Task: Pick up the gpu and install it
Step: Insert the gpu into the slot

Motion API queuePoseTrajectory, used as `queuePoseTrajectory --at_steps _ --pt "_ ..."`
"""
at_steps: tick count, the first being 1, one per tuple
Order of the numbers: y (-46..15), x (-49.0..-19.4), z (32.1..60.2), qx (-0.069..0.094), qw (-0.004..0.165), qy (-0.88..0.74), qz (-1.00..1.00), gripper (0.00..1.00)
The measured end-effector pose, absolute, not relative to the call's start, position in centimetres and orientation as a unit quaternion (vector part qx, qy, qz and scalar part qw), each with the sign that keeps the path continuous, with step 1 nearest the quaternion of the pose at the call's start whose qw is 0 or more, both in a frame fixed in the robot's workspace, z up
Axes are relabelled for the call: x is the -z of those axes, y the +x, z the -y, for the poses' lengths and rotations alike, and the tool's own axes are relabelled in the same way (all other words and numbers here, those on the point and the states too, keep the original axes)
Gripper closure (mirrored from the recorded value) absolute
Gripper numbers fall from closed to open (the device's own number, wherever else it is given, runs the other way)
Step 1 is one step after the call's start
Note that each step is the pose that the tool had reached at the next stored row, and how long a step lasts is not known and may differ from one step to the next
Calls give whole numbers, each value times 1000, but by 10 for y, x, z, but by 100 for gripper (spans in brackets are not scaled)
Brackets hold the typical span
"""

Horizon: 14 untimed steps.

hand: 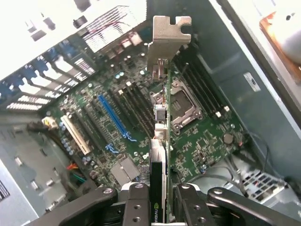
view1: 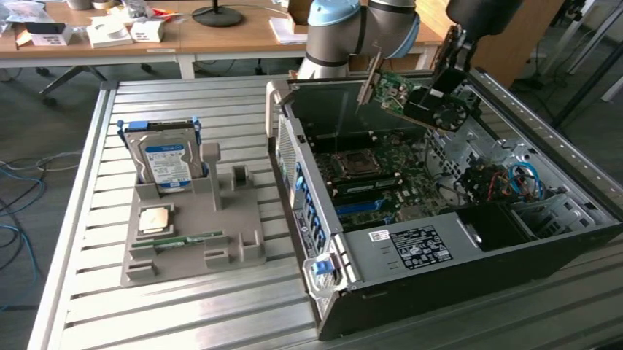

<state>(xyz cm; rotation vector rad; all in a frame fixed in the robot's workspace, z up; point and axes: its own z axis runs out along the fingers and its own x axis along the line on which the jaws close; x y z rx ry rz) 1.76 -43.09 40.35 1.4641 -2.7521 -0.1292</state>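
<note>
My gripper [view1: 446, 86] is shut on the gpu [view1: 413, 98], a dark green card with a round black fan and a silvery bracket at one end. It hangs tilted in the air above the open computer case [view1: 409, 306], over the far part of the motherboard [view1: 375, 182]. In the wrist view the gpu [hand: 160, 141] runs edge-on away from my fingers [hand: 136, 200], its metal bracket [hand: 167, 40] farthest from them. Below it lie the motherboard [hand: 202, 141], a long blue slot [hand: 113, 120] and the CPU socket [hand: 186, 108].
A grey parts holder [view1: 190, 233] on the slatted metal table [view1: 195, 306] carries a hard drive [view1: 165, 160] with a blue-white label, a CPU chip [view1: 156, 219] and a green memory stick [view1: 180, 240]. Blue and red cables [view1: 521, 179] lie inside the case. A wooden desk [view1: 214, 36] stands behind.
</note>
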Motion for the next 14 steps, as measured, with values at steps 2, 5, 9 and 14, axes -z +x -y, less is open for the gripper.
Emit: queuePoseTrajectory --at_steps 2,5,9,14 --pt "18 -403 431 41 12 485 873 74" --pt "18 -402 431 41 13 509 860 74" --pt "18 -401 431 40 14 538 842 74" --pt "18 -400 431 40 16 574 817 74"
